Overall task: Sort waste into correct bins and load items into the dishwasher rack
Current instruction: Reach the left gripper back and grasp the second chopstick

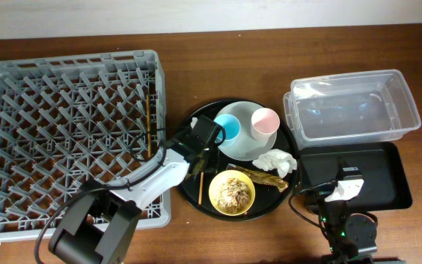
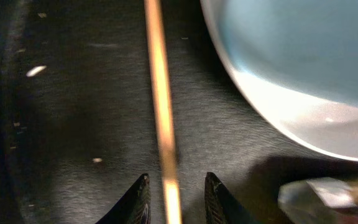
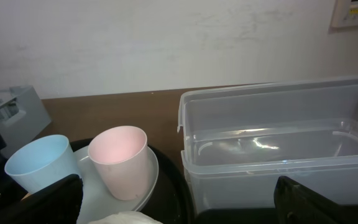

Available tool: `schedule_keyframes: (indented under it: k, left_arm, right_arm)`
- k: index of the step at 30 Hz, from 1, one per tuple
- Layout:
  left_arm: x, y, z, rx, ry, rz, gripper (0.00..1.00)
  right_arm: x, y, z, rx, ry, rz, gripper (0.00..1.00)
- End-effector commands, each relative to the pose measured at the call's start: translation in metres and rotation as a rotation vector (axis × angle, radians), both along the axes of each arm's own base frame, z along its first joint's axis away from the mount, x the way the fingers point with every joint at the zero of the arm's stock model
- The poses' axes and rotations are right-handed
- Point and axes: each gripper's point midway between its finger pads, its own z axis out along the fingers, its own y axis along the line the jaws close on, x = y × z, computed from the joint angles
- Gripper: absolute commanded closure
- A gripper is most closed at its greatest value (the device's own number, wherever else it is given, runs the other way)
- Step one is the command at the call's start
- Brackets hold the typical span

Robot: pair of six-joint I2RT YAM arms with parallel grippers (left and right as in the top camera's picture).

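Observation:
My left gripper [image 1: 198, 163] is low over the round black tray [image 1: 280, 196]. Its jaws [image 2: 178, 186] are open a little, one on each side of a wooden chopstick [image 2: 160, 118] lying on the tray, with a gap on both sides. The pale plate [image 2: 303, 81] is just to its right and carries the blue cup [image 1: 229, 126] and the pink cup [image 1: 265, 122]. A white napkin [image 1: 277, 161], a gold-brown wrapper [image 1: 258, 177] and a yellow bowl [image 1: 231, 193] of beige food scraps also lie on the tray. Another chopstick [image 1: 149, 121] lies in the grey rack [image 1: 20, 88]. My right gripper [image 1: 346, 180] hangs wide open and empty.
The clear tub [image 1: 409, 110] stands at the back right, with nothing in it. In front of it lies the shallow black tray [image 1: 387, 176], under my right gripper. The rack fills the left of the table, its right wall close to the round tray.

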Motion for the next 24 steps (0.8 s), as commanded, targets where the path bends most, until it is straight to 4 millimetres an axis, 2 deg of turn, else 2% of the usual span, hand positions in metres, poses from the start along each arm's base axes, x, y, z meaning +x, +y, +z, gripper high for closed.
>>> schedule_keyframes:
  k: [1, 11, 14, 15, 18, 21, 24]
  left_arm:
    - [0.002, 0.009, -0.006, 0.032, -0.029, 0.045, 0.73]
    - [-0.003, 0.007, -0.014, 0.026, -0.032, 0.035, 0.75]
    - [-0.004, 0.001, -0.025, 0.032, -0.024, 0.021, 0.77]
    - [-0.005, 0.0, -0.029, 0.036, -0.018, 0.016, 0.8]
    - [-0.006, 0.0, -0.034, 0.042, -0.01, 0.014, 0.97]
    - [0.001, -0.003, -0.022, 0.033, -0.043, 0.019, 0.99]
    - [0.018, -0.002, 0.015, 0.049, -0.122, 0.047, 0.99]
  right_arm:
    - [0.0, -0.001, -0.003, -0.005, 0.006, -0.005, 0.01]
    - [0.0, -0.001, -0.003, -0.005, 0.006, -0.004, 0.01]
    - [0.0, -0.001, -0.003, -0.005, 0.006, -0.004, 0.01]
    - [0.0, -0.001, -0.003, -0.005, 0.006, -0.004, 0.01]
    - [0.0, -0.001, -0.003, -0.005, 0.006, -0.004, 0.01]
    - [0.0, -0.001, -0.003, -0.005, 0.006, -0.004, 0.01]
    - [0.0, -0.001, -0.003, -0.005, 0.006, -0.004, 0.01]
